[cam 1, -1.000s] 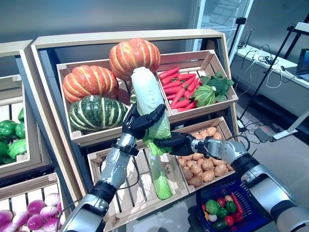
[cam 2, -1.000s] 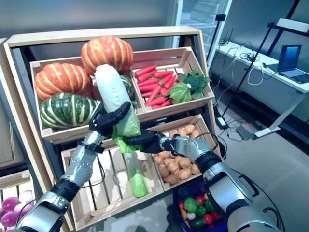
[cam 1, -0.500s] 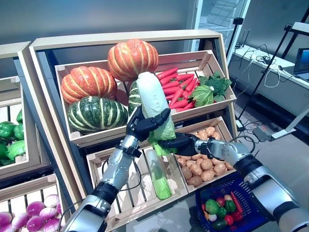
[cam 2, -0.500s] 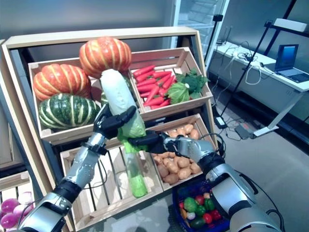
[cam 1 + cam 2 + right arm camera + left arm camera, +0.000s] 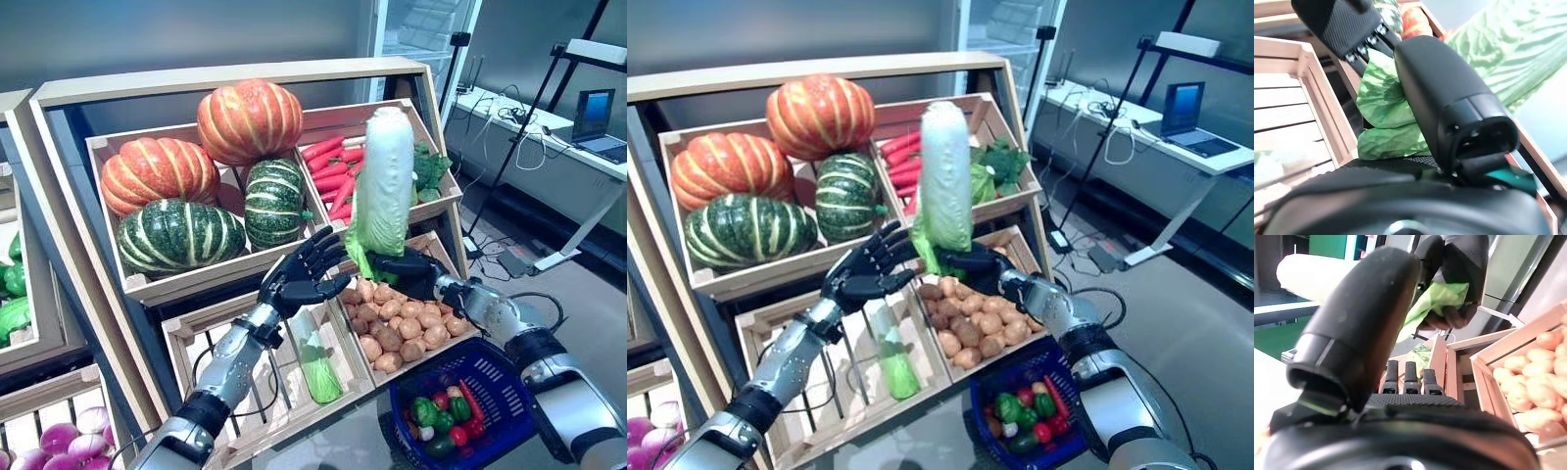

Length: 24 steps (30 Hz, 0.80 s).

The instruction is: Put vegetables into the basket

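My right hand (image 5: 411,274) is shut on the leafy base of a long pale-green napa cabbage (image 5: 385,181) and holds it upright in front of the wooden stand. In the right wrist view the thumb (image 5: 1444,103) presses on the green leaves (image 5: 1386,107). My left hand (image 5: 304,279) is open, fingers spread, just left of the cabbage base and apart from it; its straight fingers (image 5: 1408,377) show in the left wrist view. The blue basket (image 5: 468,354) stands on the floor below my right arm with small green and red vegetables (image 5: 441,416) in it.
The wooden stand (image 5: 235,83) with its crates fills the middle. A crate of potatoes (image 5: 402,323) lies right under my right hand. Another long cabbage (image 5: 315,357) lies in the lower crate under my left hand. A desk with a laptop (image 5: 598,113) stands at the right.
My left hand has let go of the cabbage and opened. My right hand has carried the cabbage to the right and stood it upright. The camera has shifted right.
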### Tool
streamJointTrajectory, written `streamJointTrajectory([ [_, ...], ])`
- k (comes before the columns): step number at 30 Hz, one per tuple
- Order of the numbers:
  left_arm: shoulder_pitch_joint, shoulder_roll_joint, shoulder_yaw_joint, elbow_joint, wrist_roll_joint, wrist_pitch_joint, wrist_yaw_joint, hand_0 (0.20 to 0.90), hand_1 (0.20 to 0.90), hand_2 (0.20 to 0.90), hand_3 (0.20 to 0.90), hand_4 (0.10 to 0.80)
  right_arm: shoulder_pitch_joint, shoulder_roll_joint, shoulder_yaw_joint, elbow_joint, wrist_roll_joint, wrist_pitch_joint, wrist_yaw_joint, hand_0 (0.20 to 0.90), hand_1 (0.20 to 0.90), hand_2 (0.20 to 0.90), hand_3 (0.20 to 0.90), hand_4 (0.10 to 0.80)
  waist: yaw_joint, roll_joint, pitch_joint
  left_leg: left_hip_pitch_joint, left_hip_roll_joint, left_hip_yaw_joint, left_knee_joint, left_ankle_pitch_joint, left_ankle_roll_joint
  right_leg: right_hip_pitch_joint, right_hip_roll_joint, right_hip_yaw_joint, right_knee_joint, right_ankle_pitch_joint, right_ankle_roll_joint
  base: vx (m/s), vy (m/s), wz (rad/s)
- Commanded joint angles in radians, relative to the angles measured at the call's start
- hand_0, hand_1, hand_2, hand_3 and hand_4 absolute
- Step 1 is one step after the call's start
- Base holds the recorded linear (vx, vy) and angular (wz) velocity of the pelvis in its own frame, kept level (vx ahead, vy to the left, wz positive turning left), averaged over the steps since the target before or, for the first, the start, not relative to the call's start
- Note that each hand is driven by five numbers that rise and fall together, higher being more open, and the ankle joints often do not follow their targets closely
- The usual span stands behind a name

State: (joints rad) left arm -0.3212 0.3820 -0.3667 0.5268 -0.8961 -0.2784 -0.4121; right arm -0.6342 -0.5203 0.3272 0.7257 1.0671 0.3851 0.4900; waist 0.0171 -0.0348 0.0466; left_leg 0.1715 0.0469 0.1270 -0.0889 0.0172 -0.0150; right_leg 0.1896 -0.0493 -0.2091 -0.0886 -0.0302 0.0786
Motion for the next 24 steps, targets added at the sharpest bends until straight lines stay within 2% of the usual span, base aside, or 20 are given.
streamJointTrajectory([
  [1,-0.117,0.026,0.04,0.036,0.008,-0.073,-0.022,0.9,0.9,0.9,0.9,0.8,-0.052,-0.032,-0.106,0.044,0.066,-0.136,0.03,0.3,0.3,0.3,0.3,0.4,0.007,-0.012,-0.07,0.016,-0.033,0.028,0.002,-0.151,0.03,-0.022,0.018,0.0,0.001,-0.033,-0.025,-0.015,0.004,-0.17],
  [7,-0.083,0.048,0.085,0.04,0.026,-0.079,-0.025,0.9,0.9,0.9,0.9,0.8,0.037,-0.072,-0.179,0.024,0.069,-0.161,0.02,0.3,0.3,0.3,0.3,0.4,-0.008,-0.011,-0.065,0.018,-0.031,0.045,0.002,-0.153,0.031,-0.025,0.022,0.012,0.001,-0.031,-0.021,-0.005,0.002,-0.05],
  [11,-0.04,0.07,0.127,0.038,0.071,-0.091,0.014,0.9,0.9,0.9,0.9,0.8,0.122,-0.089,-0.253,0.006,0.067,-0.206,-0.056,0.3,0.3,0.3,0.3,0.4,-0.02,-0.009,-0.058,0.021,-0.029,0.065,0.002,-0.153,0.032,-0.03,0.024,0.025,0.001,-0.028,-0.019,0.0,-0.001,-0.1],
  [20,0.045,0.078,0.227,0.054,0.113,-0.103,0.066,0.9,0.9,0.9,0.9,0.8,0.323,-0.05,-0.426,0.021,0.051,-0.299,-0.143,0.3,0.3,0.3,0.3,0.4,-0.053,0.002,-0.021,0.031,-0.026,0.116,0.002,-0.148,0.043,-0.035,0.017,0.049,0.001,-0.012,-0.016,0.01,-0.001,-0.15],
  [22,0.054,0.084,0.238,0.051,0.104,-0.102,0.069,0.9,0.9,0.9,0.9,0.8,0.346,-0.044,-0.442,0.023,0.069,-0.324,-0.161,0.3,0.3,0.3,0.3,0.4,-0.057,0.003,0.0,0.012,-0.024,0.128,0.036,-0.157,0.046,-0.049,0.012,0.053,0.01,-0.01,-0.016,-0.098,-0.032,-0.16],
  [24,0.033,0.095,0.243,0.058,0.086,-0.114,0.078,0.9,0.9,0.9,0.9,0.8,0.335,-0.043,-0.453,0.056,0.1,-0.368,-0.177,0.3,0.3,0.3,0.3,0.4,-0.059,0.001,0.045,-0.049,-0.014,0.139,0.139,-0.189,0.051,-0.099,0.001,0.058,0.072,-0.025,-0.021,-0.191,-0.054,-0.25],
])
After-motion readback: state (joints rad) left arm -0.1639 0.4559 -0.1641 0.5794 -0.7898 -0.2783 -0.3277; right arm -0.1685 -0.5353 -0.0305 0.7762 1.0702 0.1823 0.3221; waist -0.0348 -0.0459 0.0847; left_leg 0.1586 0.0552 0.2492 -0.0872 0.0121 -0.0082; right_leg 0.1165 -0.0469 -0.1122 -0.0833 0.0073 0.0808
